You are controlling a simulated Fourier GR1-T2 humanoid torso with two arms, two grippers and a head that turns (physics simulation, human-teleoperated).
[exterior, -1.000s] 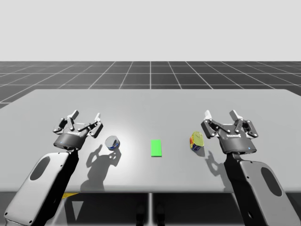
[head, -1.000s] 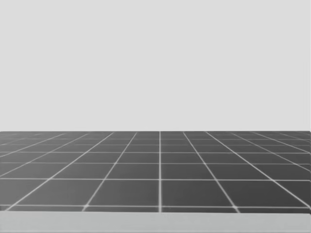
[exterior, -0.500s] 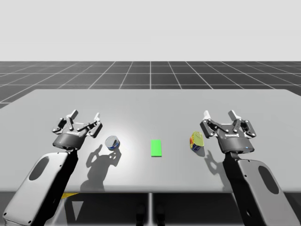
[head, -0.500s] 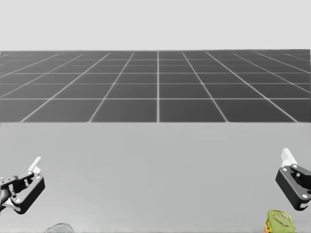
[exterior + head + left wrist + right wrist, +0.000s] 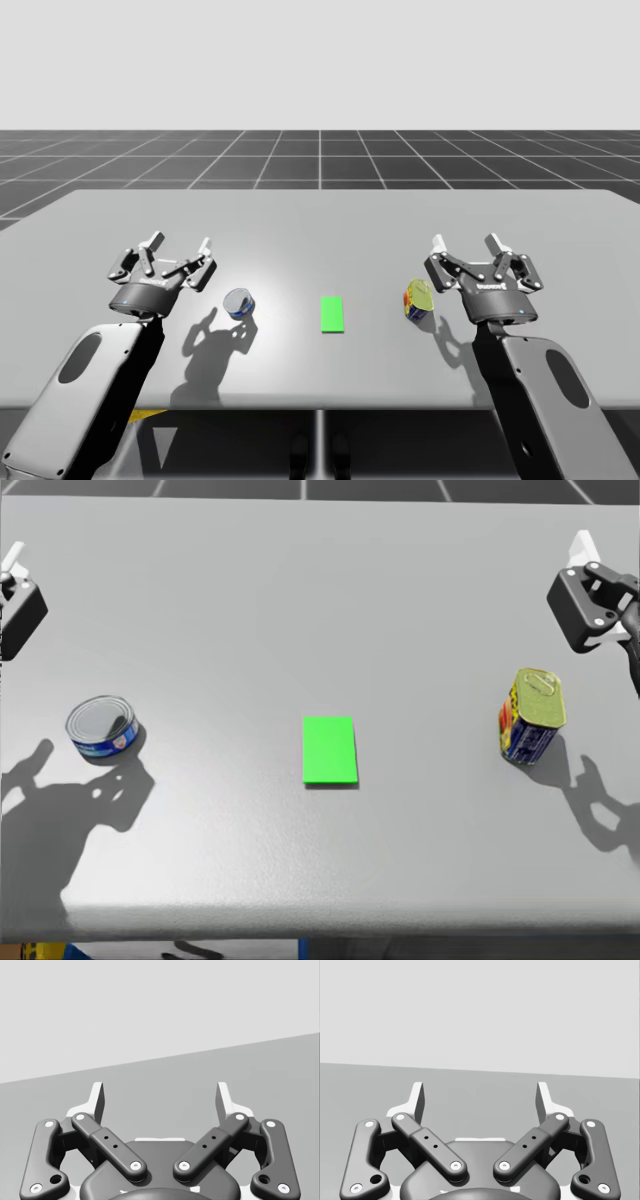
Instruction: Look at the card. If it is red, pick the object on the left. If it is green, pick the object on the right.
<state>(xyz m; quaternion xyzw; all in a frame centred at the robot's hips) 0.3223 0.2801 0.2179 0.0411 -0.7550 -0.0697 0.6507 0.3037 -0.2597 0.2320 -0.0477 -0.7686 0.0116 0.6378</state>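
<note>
green card [image 5: 330, 750] means go right: biggest risks are a wrong-side grab or a knocked can

the card lies flat mid-desk, btwn the two objs. on its right sits the yellow-lidded can [image 5: 531, 717], boxy w/ blue and red sides, so by the rule that's the target. on its left, well apart, is the round blue can [image 5: 102, 726]. both rest on the desk [image 5: 330, 600], untouched.

right end effector [image 5: 481, 1100]: fingers spread wide, nothing btwn them, aimed out over bare desk and not at the can. in the high view it hovers near the can, on the can's outer side. left end effector [image 5: 161, 1100]: also spread and empty, about as near to the blue can.

what could go wrong, as i judge it:
- wrong pick. both arms sit equally ready, so a misread rule or a left/right mix-up sends the left arm to the blue can.
- shove instead of grasp. the right fingers point past the can, so the wrist has to swing round and drop. a sideways sweep w/ one finger leading would push the can across the smooth desk, maybe toward the card.
- bad fit. the can looks tipped, lid facing up and toward me, though i can't tell its exact lean. closing across its long side or on a corner could make it twist or pop out.
- too shallow a descent = pinching the lid rim only, and it slips on lift. too deep = fingertips hit the desk first.
- closing early, before both fingers bracket the can, tips it over.
</note>
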